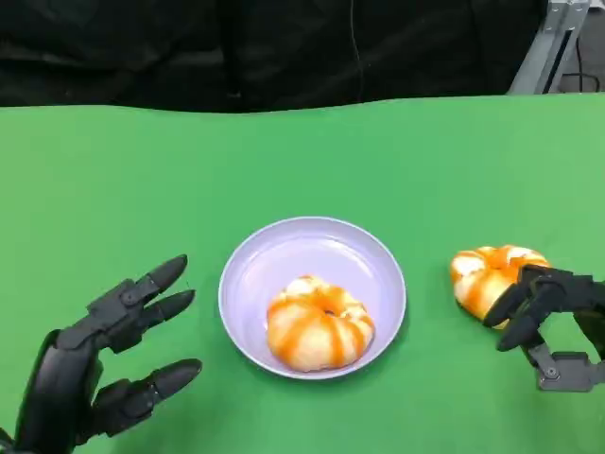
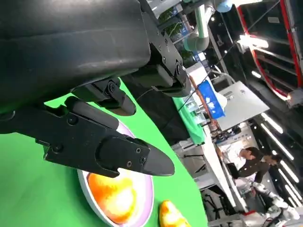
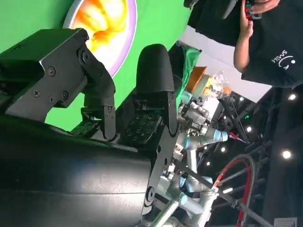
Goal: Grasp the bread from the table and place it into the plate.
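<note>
While the right hand point(image 1: 544, 317) covers it, the bread point(image 1: 487, 274) shows partly.

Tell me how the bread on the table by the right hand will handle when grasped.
The bread on the table looks puffy and glazed, so probably soft, light and easily dented. Its ring shape lies flat, so it is unlikely to roll. The right hand is at its side.

A green table point(image 1: 113, 189) — beyond it, a person in a black shirt point(image 3: 274, 52).

A green table point(image 1: 113, 170) stands before a black backdrop point(image 1: 284, 47), under bright ceiling lights point(image 2: 253, 41).
</note>
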